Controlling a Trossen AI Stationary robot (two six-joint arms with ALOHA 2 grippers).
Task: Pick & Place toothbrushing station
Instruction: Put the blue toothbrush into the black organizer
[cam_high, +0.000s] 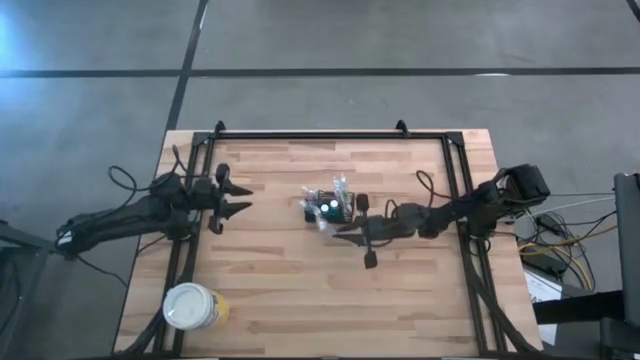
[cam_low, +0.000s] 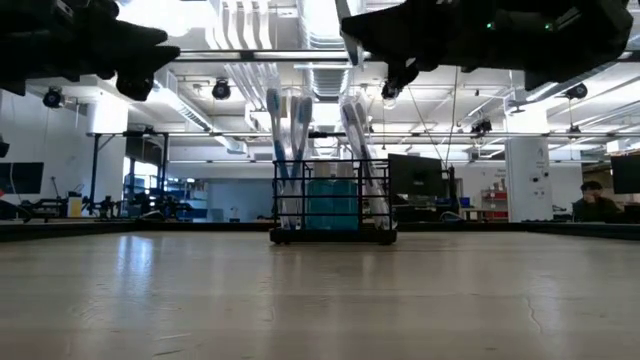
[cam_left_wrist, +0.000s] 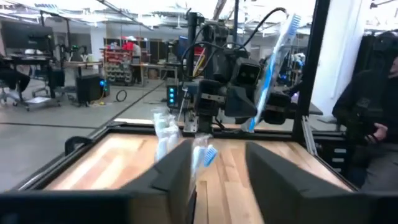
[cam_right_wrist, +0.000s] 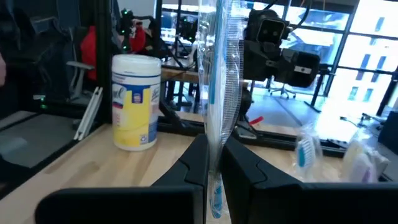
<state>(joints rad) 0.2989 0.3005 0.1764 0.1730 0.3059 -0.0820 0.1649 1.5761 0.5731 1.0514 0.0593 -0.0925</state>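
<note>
While left end effector (cam_high: 243, 198) gapes, right end effector (cam_right_wrist: 214, 168) pinches wrapped toothbrush (cam_right_wrist: 219, 74).

1. A large open robotics lab or industrial workshop hall.
2. The ceiling (cam_low: 300, 60) carries exposed ducts and strip lights.
3. Beyond the butcher-block table (cam_high: 290, 290) stand monitors (cam_low: 415, 178), equipment racks (cam_left_wrist: 121, 59) and office chairs (cam_left_wrist: 12, 84).
4. The polished concrete floor (cam_high: 400, 35) has dark taped lines.
5. A person (cam_low: 593, 203) sits at a far workstation.
</note>
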